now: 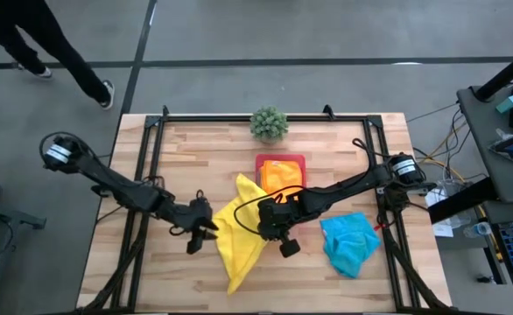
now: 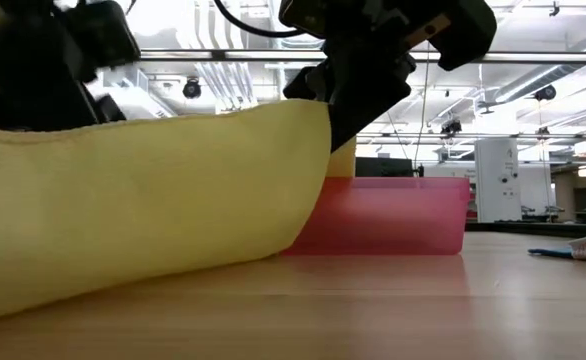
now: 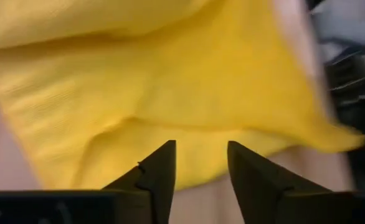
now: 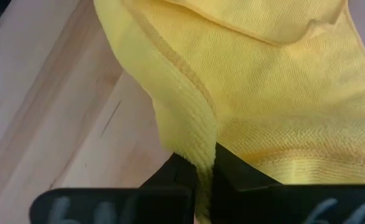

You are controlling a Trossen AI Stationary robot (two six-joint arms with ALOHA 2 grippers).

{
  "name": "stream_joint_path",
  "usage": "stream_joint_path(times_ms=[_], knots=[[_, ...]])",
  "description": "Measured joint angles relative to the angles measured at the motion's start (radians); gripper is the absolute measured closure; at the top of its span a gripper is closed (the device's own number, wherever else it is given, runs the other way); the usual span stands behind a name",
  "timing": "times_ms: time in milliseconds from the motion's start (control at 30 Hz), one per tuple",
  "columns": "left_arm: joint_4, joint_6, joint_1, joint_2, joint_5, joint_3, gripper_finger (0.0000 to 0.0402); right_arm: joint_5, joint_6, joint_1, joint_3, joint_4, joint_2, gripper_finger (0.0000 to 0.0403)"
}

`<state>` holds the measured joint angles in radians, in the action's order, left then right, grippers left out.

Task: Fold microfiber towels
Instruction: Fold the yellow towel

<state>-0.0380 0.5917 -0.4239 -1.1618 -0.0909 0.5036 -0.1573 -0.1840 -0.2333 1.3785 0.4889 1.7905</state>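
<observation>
- The soft yellow microfiber towel (image 1: 235, 229) lies near the middle of the pale wooden plank table (image 1: 186, 157), drawn into a long, uneven shape with one pointed corner toward the back and another toward the front edge.
- Its weave shows fine ribbing and a stitched, glossy hem in the right wrist view (image 4: 276, 93); in the low view it rises as a thick, rounded fold (image 2: 153, 200).
- The right gripper (image 1: 270, 223) sits over the towel's right edge, its dark fingers (image 4: 229, 168) pinched together on a ridge of the yellow cloth.
- The left gripper (image 1: 206, 229) is at the towel's left edge; its fingers (image 3: 161, 171) stand apart with the cloth just ahead of them, holding nothing.
- A folded orange microfiber towel (image 1: 282, 176) rests on a flat rigid pink rectangular tray (image 1: 280, 160) just behind the yellow towel and the right arm.
- A crumpled turquoise blue microfiber towel (image 1: 349, 241) lies to the right, near the right gripper but apart from the yellow cloth.
- A small spiky green potted plant (image 1: 269, 122) stands at the back edge, well apart from the work.
- Bare wood lies open on the left half of the table and along the front.
- A person's dark legs (image 1: 38, 44) show on the floor beyond the table's back left corner.
</observation>
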Motion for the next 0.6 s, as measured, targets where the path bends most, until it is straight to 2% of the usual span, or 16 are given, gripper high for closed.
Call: stream_joint_path(times_ms=[167,400,600], knots=[[-0.003,-0.050,0.015,-0.132,-0.100,0.005,0.0321,0.003,0.002,0.000,0.000,0.000,0.000,0.0394],[-0.062,-0.047,0.025,-0.232,-0.105,0.022,0.0386,0.064,-0.006,0.000,0.000,0.000,-0.002,0.0390],[-0.285,0.062,0.062,-0.202,-0.156,0.025,0.0398,0.089,0.001,0.000,0.000,-0.001,-0.002,0.0331]])
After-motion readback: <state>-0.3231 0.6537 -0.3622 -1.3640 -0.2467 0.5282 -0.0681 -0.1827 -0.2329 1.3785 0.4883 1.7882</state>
